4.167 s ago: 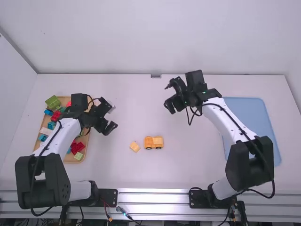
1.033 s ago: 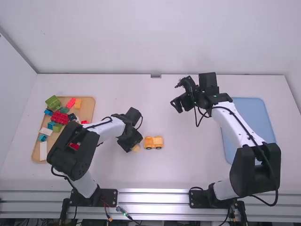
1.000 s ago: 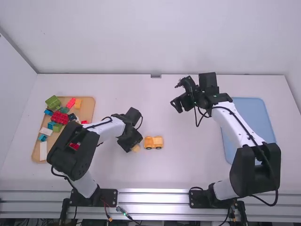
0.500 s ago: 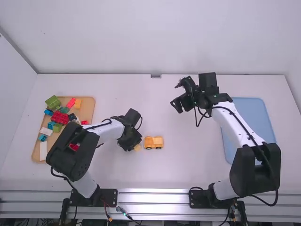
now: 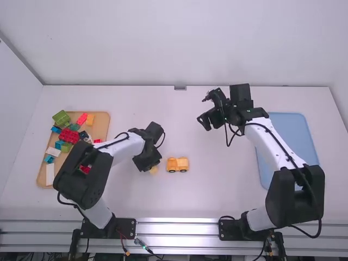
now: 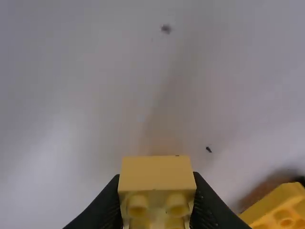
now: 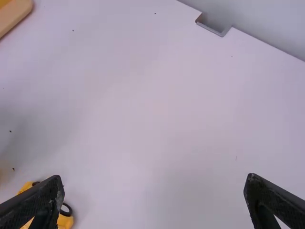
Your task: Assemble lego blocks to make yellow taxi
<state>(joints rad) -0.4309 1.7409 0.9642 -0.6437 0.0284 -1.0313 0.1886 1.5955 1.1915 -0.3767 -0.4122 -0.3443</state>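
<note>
Our left fingers (image 6: 108, 205) pinch the block (image 6: 156, 174) by its sides; it seems light, hard. Our right fingers (image 7: 271, 195) are apart.

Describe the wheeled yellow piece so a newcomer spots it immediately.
On the white table, between the tan tray and the blue tray, sits the wheeled yellow piece. Unlike the yellow block in the left gripper, it shows black wheels.
</note>
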